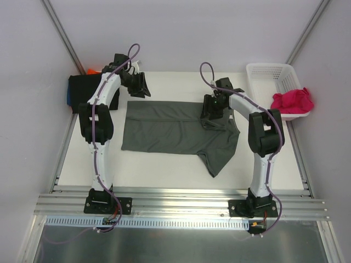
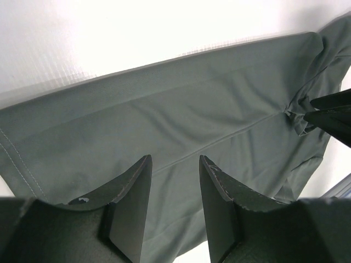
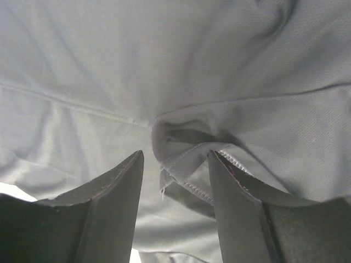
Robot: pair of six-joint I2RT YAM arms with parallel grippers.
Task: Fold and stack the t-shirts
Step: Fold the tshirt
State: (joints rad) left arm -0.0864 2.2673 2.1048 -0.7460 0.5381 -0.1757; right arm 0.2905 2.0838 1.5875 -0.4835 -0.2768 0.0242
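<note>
Over the shirt [image 1: 164,129], lying left-to-right, right jaws gape astride its bunched seam [image 3: 184,164]; left jaws open, empty, near its far-left corner.

I work over a flat white desk [image 1: 164,164], brightly and evenly lit, its shadows soft. Around it stand plain pale grey walls [image 1: 181,33], behind and on both sides. Two thin grey metal struts [image 1: 59,30] slant along the back corners. At the near edge run ribbed aluminium rails [image 1: 181,200], with a dull grey metal sheet [image 1: 181,241] below.
</note>
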